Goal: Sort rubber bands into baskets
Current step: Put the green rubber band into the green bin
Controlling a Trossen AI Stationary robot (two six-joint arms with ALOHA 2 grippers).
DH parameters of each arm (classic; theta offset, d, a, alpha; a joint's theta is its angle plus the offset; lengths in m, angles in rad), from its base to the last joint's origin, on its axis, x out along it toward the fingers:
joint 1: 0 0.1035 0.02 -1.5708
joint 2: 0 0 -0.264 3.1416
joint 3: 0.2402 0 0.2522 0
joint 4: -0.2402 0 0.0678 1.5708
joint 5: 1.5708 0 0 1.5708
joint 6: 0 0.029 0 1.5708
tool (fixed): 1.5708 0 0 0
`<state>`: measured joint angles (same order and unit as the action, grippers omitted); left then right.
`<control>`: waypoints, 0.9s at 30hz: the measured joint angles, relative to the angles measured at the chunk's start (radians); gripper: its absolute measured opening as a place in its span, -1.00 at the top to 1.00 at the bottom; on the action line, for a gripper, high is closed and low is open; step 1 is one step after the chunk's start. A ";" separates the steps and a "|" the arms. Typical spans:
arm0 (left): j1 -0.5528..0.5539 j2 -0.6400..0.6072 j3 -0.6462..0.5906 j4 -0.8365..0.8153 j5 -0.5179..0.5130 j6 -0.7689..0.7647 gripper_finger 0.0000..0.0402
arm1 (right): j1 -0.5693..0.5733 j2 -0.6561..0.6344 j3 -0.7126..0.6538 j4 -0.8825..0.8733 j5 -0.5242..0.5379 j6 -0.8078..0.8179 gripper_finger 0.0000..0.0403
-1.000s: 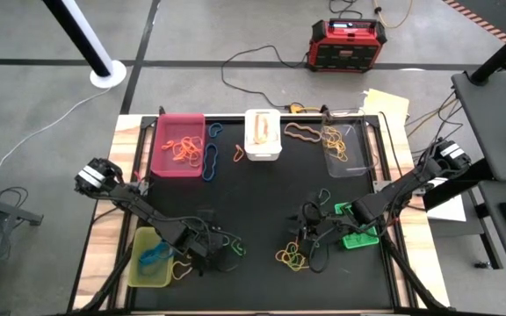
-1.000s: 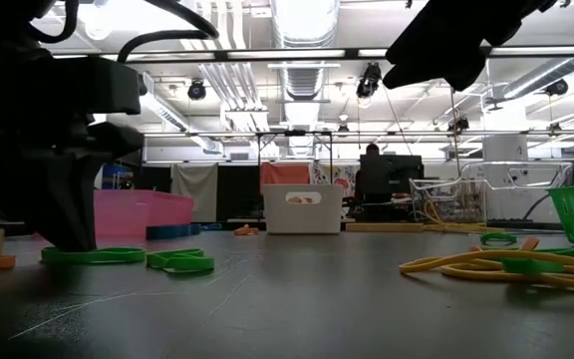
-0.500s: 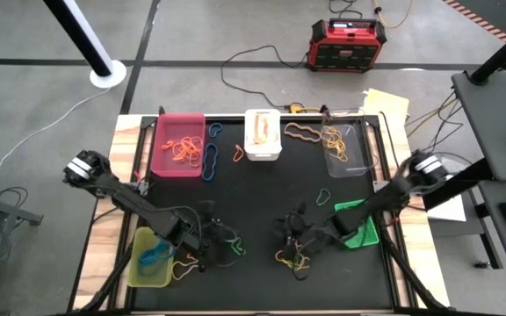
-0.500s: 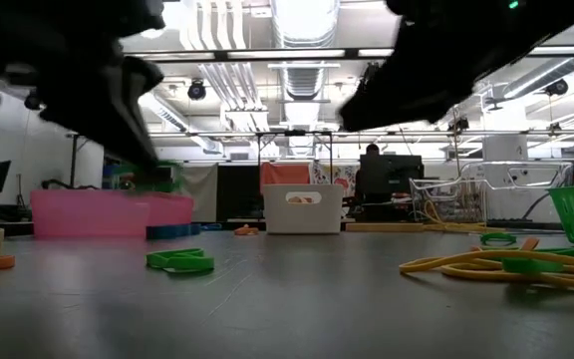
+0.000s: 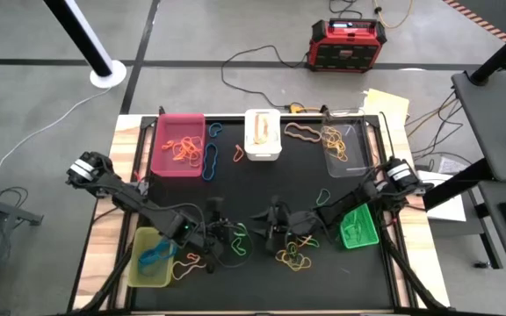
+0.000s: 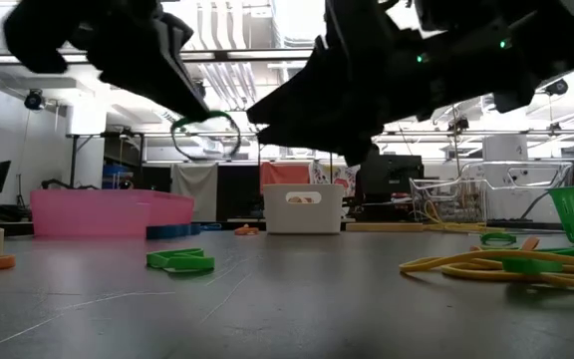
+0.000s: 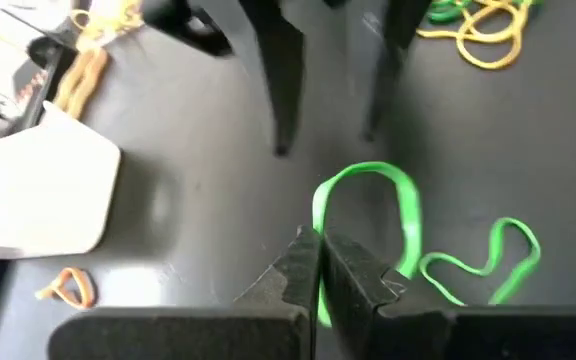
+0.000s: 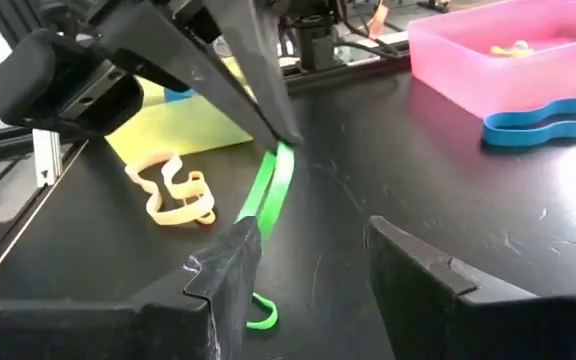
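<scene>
Left pincer point(image 7: 318, 262) pinches a thin floppy green rubber band point(image 7: 368, 215)

Your black mat point(image 5: 262, 189) looks matt, faintly scuffed. Pink basket point(image 8: 508, 50) is translucent glossy plastic; green rubber band point(image 7: 368, 215) smooth; table edge point(image 5: 104, 224) bare wood.

This is a robotics lab or industrial workshop. The low view looks past the table into a large open hall with exposed ceiling ducts point(image 6: 302, 40), strip lights and a monitor point(image 6: 392, 178) at centre. In the high view, a bare concrete floor point(image 5: 235, 31) fills the upper frame, with a red-and-black power box point(image 5: 348, 44) and trailing cables point(image 5: 253, 66).
</scene>
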<state>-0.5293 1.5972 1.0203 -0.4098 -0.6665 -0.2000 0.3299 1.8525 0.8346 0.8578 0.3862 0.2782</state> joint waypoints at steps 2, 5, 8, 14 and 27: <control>0.007 0.001 0.000 0.025 -0.014 0.018 1.00 | -0.004 0.012 0.014 -0.001 -0.004 0.001 0.13; 0.018 0.001 0.000 0.053 -0.018 0.038 1.00 | -0.009 0.015 0.036 -0.020 -0.026 -0.001 0.13; 0.022 0.001 0.000 0.073 -0.018 0.056 1.00 | -0.011 0.015 0.058 -0.055 -0.027 0.002 0.13; 0.021 0.001 0.000 0.080 -0.017 0.061 1.00 | -0.019 0.015 0.093 -0.092 -0.028 0.013 0.31; 0.021 0.001 0.000 0.080 -0.028 0.061 1.00 | -0.029 0.015 0.104 -0.099 -0.029 0.029 0.79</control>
<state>-0.5083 1.5986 1.0203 -0.3302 -0.6949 -0.1390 0.3004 1.8671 0.9386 0.7593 0.3576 0.3067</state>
